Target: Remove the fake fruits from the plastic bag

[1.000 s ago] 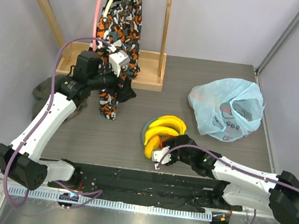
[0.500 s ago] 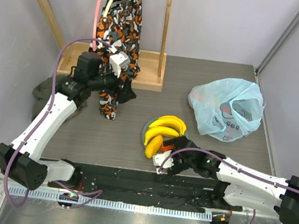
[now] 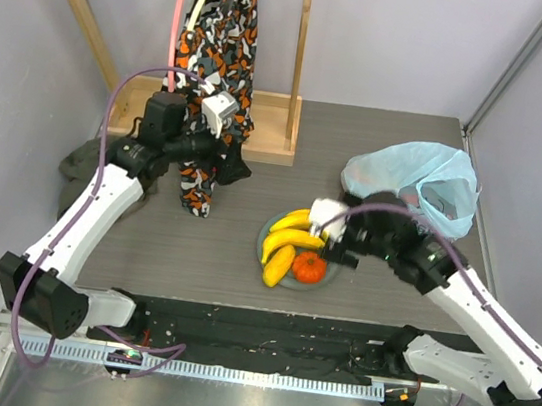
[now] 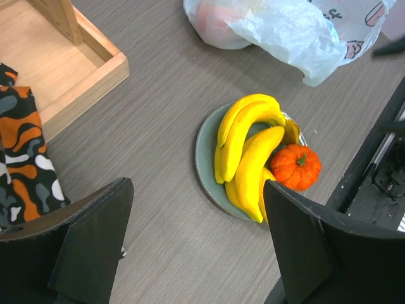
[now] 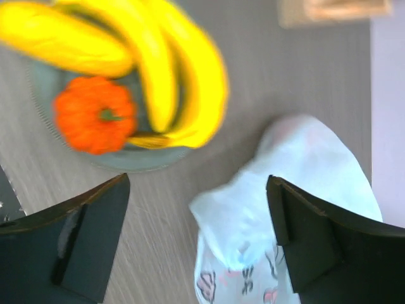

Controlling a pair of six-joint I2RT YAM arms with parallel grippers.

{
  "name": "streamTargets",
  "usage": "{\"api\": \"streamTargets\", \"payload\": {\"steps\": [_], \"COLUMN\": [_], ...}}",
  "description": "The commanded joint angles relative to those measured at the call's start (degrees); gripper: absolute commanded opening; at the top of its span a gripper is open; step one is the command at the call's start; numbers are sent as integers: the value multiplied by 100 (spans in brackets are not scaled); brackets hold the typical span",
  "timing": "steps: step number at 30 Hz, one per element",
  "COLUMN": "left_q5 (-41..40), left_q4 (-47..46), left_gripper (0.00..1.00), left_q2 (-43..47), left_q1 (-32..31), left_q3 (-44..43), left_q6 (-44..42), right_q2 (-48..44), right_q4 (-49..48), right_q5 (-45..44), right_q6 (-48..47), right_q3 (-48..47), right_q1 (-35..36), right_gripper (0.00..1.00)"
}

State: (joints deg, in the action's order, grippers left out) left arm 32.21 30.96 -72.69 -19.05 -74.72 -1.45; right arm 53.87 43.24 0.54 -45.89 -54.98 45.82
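Two claws: both spread wide, neither holding anything.
Right claw (image 5: 197, 180): fingers well apart, hanging over the counter (image 4: 145, 114) between the plate and the plastic bag.
Left claw (image 4: 197, 183): fingers just as wide, held up high just beside the patterned cloth and well apart from the fruit.
Plate (image 4: 205, 158): grey-green, flat on the counter near its front edge, with three fruits on it.
Banana bunch (image 4: 243, 126): glossy yellow, curved across the middle of the plate.
Long yellow fruit (image 4: 253, 174): single, lying against the bunch.
Ribbed orange pumpkin (image 4: 295, 166): small, stem up, on the plate and touching the long fruit.
Plastic bag (image 3: 426, 174): light blue and crinkly with a pink cartoon print, slumped on the counter at the right rear, near the plate but apart from it.
Reddish shape (image 4: 215, 22): shows through the bag's wall. I cannot tell which fruit it is.
Patterned cloth (image 3: 222, 45): orange, black and white, hanging from the wooden rack (image 4: 57, 69) at the left rear.
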Motion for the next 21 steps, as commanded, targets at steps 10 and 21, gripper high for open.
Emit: {"api": "streamTargets", "payload": {"steps": [10,21], "left_q5": [128,-188], "left_q4": [-257,7], "left_gripper": [88,86], "left_q2": [-1045,-1441], "left_q1": [-1416,-2226], "left_q3": [-746,-1168], "left_q6": [163,-505], "right_q2": [1626,2910], "right_q4": [623,641], "right_q5": [973,1062], "right_q6": [2092,2023], "right_q3": [-1709,-1753], "right_q1": [-3490,-4811], "right_gripper": [57,45]}}
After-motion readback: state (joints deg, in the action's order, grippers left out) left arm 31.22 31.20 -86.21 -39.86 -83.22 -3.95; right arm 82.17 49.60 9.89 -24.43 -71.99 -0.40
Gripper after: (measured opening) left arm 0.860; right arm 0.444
